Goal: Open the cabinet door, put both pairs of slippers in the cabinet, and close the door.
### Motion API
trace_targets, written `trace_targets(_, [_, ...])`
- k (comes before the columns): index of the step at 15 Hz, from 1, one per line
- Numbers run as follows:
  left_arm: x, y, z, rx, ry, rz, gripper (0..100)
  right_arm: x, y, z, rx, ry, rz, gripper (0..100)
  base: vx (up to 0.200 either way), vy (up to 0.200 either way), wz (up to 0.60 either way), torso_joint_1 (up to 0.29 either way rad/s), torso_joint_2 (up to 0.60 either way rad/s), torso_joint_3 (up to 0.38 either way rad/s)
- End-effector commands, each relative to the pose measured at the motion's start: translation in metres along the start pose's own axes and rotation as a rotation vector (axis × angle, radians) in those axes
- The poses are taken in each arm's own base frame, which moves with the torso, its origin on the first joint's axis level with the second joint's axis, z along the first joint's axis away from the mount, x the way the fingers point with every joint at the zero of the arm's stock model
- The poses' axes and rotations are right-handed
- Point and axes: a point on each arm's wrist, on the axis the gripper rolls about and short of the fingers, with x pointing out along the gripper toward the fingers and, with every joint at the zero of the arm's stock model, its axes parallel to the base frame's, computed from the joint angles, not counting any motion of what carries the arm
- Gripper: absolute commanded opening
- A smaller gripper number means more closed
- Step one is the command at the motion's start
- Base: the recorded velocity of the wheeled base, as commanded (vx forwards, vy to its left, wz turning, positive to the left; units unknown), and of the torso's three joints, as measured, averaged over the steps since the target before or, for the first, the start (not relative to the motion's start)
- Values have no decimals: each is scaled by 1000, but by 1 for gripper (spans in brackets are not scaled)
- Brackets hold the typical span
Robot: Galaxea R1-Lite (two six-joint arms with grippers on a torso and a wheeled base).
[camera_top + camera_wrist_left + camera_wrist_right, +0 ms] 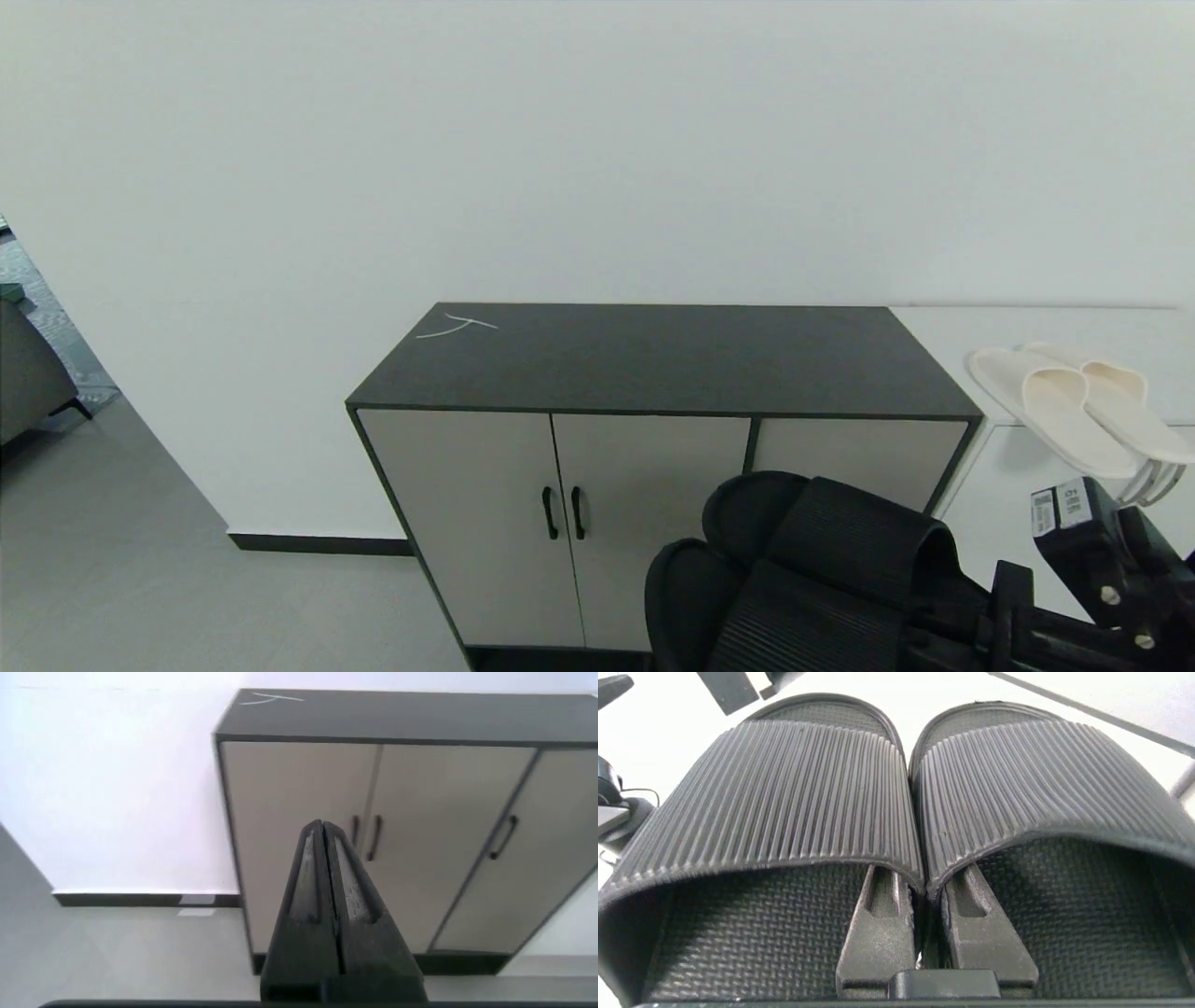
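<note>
Since the dark-topped grey cabinet (653, 359) stood shut, your right gripper (922, 879) clamped the black ribbed rubber slippers (803, 793) before it, left gripper (323, 859) pressed together, empty.

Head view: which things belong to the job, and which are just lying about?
Job: cabinet, shut; black slippers, held in the right tool; white slippers on the white ledge right of the cabinet.
Lying about: sofa at far left; pale scratch on the cabinet top.
</note>
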Motion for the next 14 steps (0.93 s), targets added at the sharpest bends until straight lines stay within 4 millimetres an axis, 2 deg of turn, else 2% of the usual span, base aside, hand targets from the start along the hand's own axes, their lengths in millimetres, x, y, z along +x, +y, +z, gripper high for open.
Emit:
trace_targets(1, [0, 0, 0, 0, 0, 0, 0, 0, 0, 0, 0, 2, 0, 0, 0, 200, 0, 2, 7, 2])
trace_targets(2, [0, 0, 0, 0, 0, 0, 0, 0, 0, 0, -1, 2, 0, 0, 0, 200, 0, -7, 2, 7])
trace_targets(7, [0, 0, 0, -1, 0, 3, 0, 0, 0, -2, -23, 8, -1, 0, 0, 0, 0, 0, 0, 0])
trace_targets(14, [0, 0, 0, 0, 0, 0, 0, -1, 0, -2, -26, 8, -1, 0, 200, 0, 0, -5, -1, 2])
